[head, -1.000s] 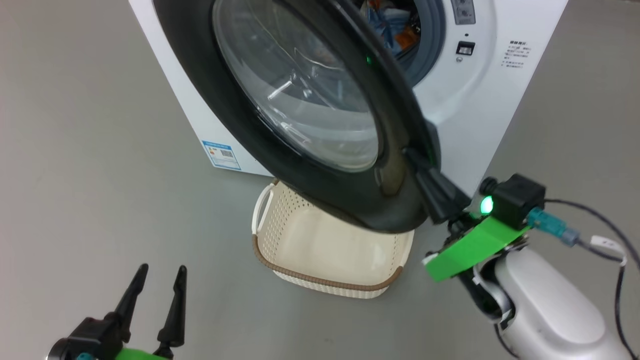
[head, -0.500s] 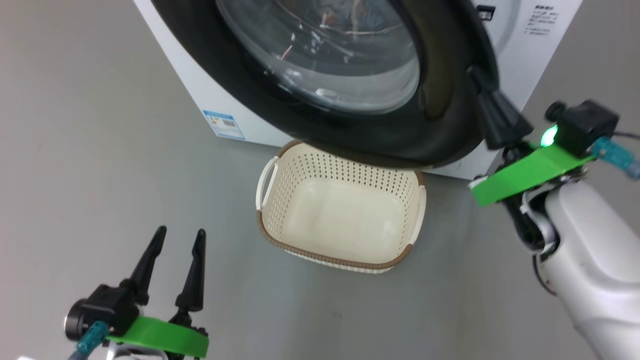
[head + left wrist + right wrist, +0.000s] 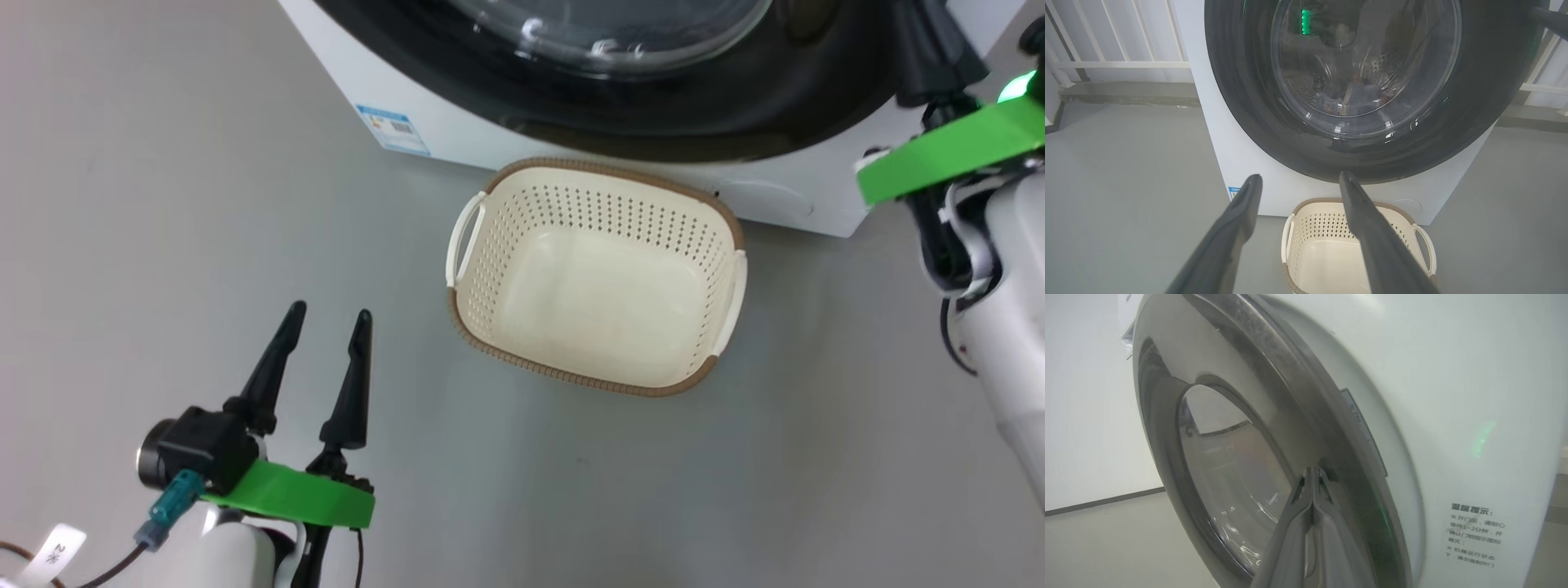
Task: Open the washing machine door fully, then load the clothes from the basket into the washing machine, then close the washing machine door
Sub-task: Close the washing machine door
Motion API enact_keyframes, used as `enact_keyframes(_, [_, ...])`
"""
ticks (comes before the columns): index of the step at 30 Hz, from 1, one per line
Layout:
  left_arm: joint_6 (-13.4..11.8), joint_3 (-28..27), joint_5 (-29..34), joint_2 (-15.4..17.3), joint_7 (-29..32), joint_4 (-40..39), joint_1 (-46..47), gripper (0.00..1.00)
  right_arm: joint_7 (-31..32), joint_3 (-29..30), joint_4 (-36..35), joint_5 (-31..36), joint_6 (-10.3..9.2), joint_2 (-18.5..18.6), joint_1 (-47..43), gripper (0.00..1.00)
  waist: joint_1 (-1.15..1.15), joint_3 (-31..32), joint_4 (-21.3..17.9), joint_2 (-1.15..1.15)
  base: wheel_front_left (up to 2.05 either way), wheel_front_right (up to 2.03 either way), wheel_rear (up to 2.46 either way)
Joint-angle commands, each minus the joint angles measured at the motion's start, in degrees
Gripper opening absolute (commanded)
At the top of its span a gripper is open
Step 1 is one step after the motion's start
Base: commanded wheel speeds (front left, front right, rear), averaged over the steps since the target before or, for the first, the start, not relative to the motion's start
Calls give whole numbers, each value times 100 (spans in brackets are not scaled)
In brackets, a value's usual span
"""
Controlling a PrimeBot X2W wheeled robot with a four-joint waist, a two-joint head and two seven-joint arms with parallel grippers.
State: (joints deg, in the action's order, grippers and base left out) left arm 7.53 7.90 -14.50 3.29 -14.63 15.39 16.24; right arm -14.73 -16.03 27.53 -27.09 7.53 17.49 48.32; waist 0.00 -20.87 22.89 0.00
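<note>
washing machine door [image 3: 1241, 81], one; basket [image 3: 522, 245], one

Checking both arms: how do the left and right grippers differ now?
The left gripper has its jaws apart; the right gripper has them shut together. The left gripper hangs free above the floor; the right gripper rests its tips against the washing machine door. Both hold nothing.

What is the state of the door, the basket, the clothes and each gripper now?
Door: nearly closed, still slightly ajar.
Basket: upright, empty.
Clothes: inside the washer, dim behind the door.
Left gripper: jaws open, empty.
Right gripper: jaws shut, tips at the door's edge.
</note>
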Motion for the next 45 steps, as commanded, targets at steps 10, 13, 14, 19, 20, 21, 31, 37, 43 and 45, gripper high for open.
enact_keyframes(10, [-4, -46, -11, 43, -37, -191, 362, 100, -27, 245, 172, 323, -4, -67, 707, 0, 0, -506, 274, 0, 0, 0, 0])
enact_keyframes(13, [-4, -23, -6, 33, -37, -189, 396, 100, -27, 300, 195, 342, -4, -112, 805, 0, 0, -543, 293, 0, 0, 0, 0])
enact_keyframes(14, [-4, -25, -6, 30, -37, -191, 406, 100, -27, 299, 200, 340, -4, -121, 836, 0, 0, -557, 291, 0, 0, 0, 0])
enact_keyframes(19, [-4, -49, 27, 26, -37, -154, 411, 100, -27, 154, 137, 309, -4, -173, 809, 0, 0, -522, 215, 0, 0, 0, 0])
enact_keyframes(20, [-4, -61, 35, 33, -37, -134, 401, 100, -27, 122, 104, 292, -4, -187, 751, 0, 0, -489, 186, 0, 0, 0, 0])
enact_keyframes(21, [-4, -73, 42, 44, -37, -110, 388, 100, -27, 80, 73, 269, -4, -203, 676, 0, 0, -449, 155, 0, 0, 0, 0])
enact_keyframes(31, [-4, -180, 58, 279, -37, 171, 245, 100, -27, -81, -161, 118, -4, -265, -349, 82, 0, 126, -315, 0, 0, 0, 0])
enact_keyframes(37, [-4, -301, 82, 461, -37, 376, 112, 100, -27, -29, -262, 110, -4, -313, -1058, 100, 0, 530, -685, 0, 0, 0, 0])
enact_keyframes(43, [-4, -461, 99, 635, -37, 508, -48, 100, -27, 154, -317, 96, -4, -341, -1737, 100, 0, 878, -1074, 0, 0, 0, 0])
enact_keyframes(45, [-4, -513, 116, 673, -37, 534, -130, 100, -27, 239, -331, 86, -4, -353, -1940, 100, 0, 998, -1210, 0, 0, 0, 0])
